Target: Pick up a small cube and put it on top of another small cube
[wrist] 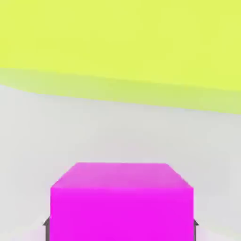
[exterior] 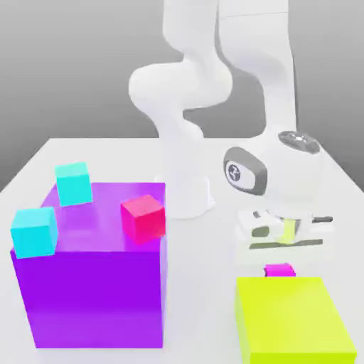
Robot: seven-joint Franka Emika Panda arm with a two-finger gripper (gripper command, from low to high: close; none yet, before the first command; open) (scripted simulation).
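The small magenta-pink cube rests just behind the big yellow-green block, which hides its lower part. My gripper hangs straight over the cube. In the hand view the cube looms close. A dark fingertip presses against each of its two sides, so the gripper is shut on it. Other small cubes stand on the big purple block: a crimson-red one and two cyan ones.
The yellow-green block stands close beside the held cube. The purple block fills the exterior view's left front. The arm's white base stands at the back middle of the white table.
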